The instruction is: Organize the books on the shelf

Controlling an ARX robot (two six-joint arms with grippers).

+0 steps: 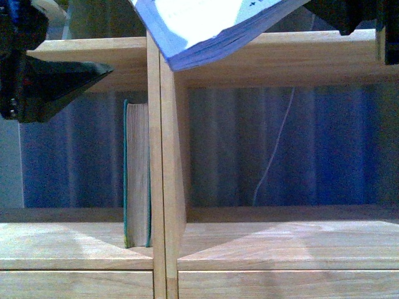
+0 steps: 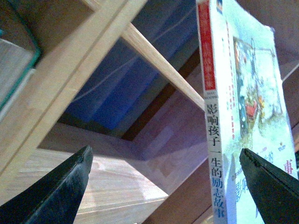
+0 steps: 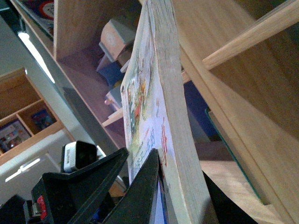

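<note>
The white paperback [image 1: 206, 25] hangs tilted above the top board of the light wooden shelf [image 1: 293, 56], over the central divider [image 1: 163, 187]. My right gripper [image 3: 180, 198] is shut on its lower edge, cover toward one black finger [image 3: 142, 186]; in the front view that gripper [image 1: 352, 15] is a dark shape at the top right. The teal book [image 1: 137, 174] stands upright in the left compartment, against the divider. My left gripper [image 2: 166, 186] is open, and the paperback's spine [image 2: 212, 140] stands beyond the fingertips. From the front, that gripper [image 1: 68, 78] hovers at the upper left.
A blue curtain with a hanging white cable [image 1: 274, 143] shows through the shelf's open back. Plain drawer fronts [image 1: 81, 283] run below the lower board. Another wooden unit [image 3: 28, 121] holding books and toys stands off to the side.
</note>
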